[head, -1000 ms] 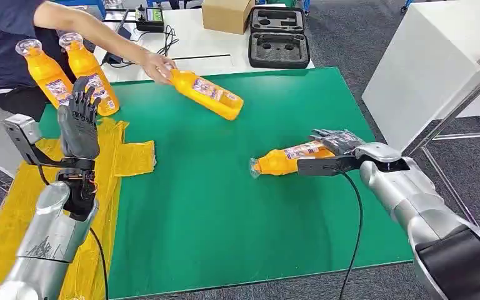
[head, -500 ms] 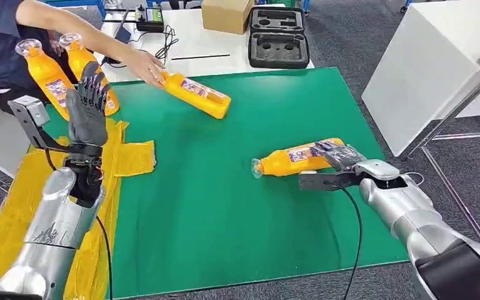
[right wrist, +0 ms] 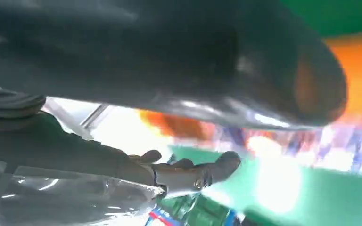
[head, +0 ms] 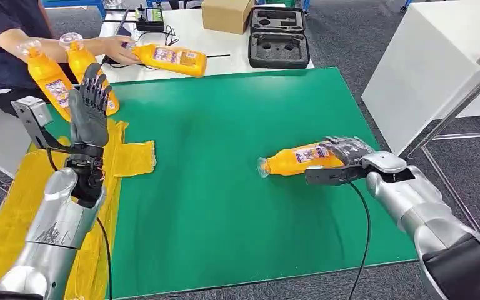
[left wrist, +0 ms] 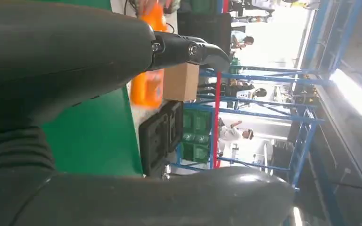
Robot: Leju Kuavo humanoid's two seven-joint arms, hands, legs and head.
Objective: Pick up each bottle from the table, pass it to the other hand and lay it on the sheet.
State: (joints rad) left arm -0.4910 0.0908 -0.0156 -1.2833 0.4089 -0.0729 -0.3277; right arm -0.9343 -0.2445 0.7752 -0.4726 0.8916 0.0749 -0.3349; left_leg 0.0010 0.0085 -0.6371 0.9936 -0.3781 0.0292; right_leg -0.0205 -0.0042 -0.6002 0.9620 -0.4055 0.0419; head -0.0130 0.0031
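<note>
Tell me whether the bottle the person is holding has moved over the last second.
Yes. The person's bottle has left the green mat for the white table behind it.

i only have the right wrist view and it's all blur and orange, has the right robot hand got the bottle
observer: No. In the head view the right robot hand is open over the base end of the bottle, which lies on its side over the green mat, cap toward the robot's left.
operator: where's the left robot hand, ready for the pass
observer: The left robot hand is raised above the yellow sheet, fingers up and apart, holding nothing.
operator: anyone in the way
observer: A person's hand holds another bottle at the far side, over the white table, apart from both robot hands.
</note>
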